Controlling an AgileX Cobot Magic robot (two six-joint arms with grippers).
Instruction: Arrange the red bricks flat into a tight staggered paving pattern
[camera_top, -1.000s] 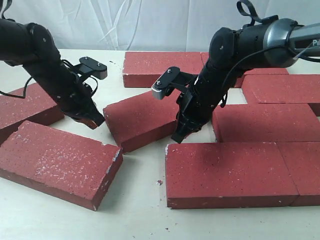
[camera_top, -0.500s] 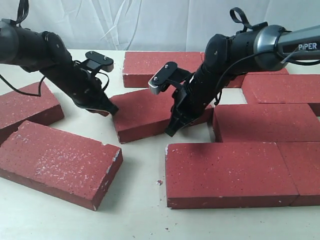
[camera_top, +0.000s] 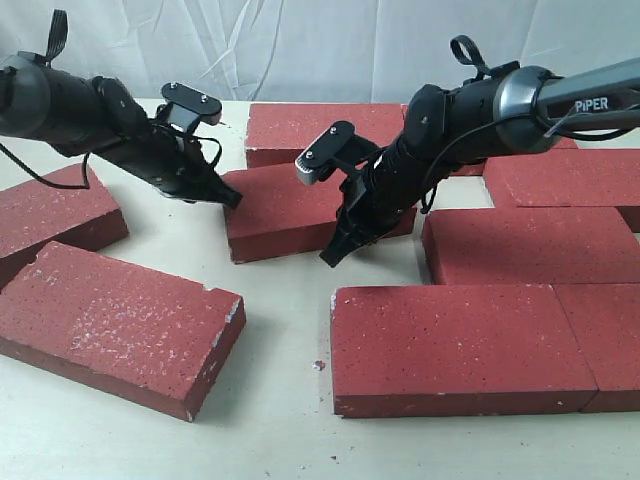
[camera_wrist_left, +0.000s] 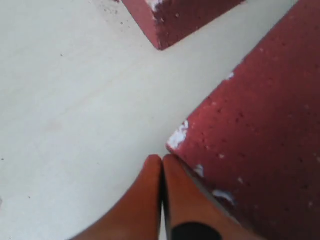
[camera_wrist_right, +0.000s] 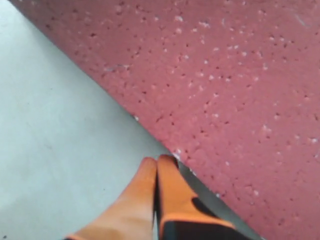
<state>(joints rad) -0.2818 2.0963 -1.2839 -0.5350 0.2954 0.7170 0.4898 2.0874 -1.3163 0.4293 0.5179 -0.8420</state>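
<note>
Red bricks (camera_top: 530, 245) are lying flat on a pale table (camera_top: 280, 420) in front of a white cloth backdrop (camera_top: 300, 50). The middle brick (camera_top: 280, 215) is sitting slightly skewed, just near of the far brick (camera_top: 320, 128) and left of the laid rows on the right, with a strip of bare table showing between it and the long near brick (camera_top: 455, 345). Two more bricks are lying apart on the left: the far-left brick (camera_top: 55, 215) and the near-left brick (camera_top: 115, 325), both angled away from the rest. The left gripper (camera_top: 230, 198) is reaching in from the left with its orange fingers clenched together on nothing, and their tip is pressing against the far-left corner of the middle brick; the left wrist view is showing the left gripper (camera_wrist_left: 162, 167) right beside the whitish chipped corner of that brick (camera_wrist_left: 260, 130). The right gripper (camera_top: 329, 259) is reaching down across the middle brick to its near edge, also clenched and empty; in the right wrist view the right gripper (camera_wrist_right: 156, 167) is touching the edge where the speckled brick (camera_wrist_right: 225, 90) is meeting the table (camera_wrist_right: 60, 125). Neither gripper is grasping a brick; both are only leaning against the middle brick's sides.
</note>
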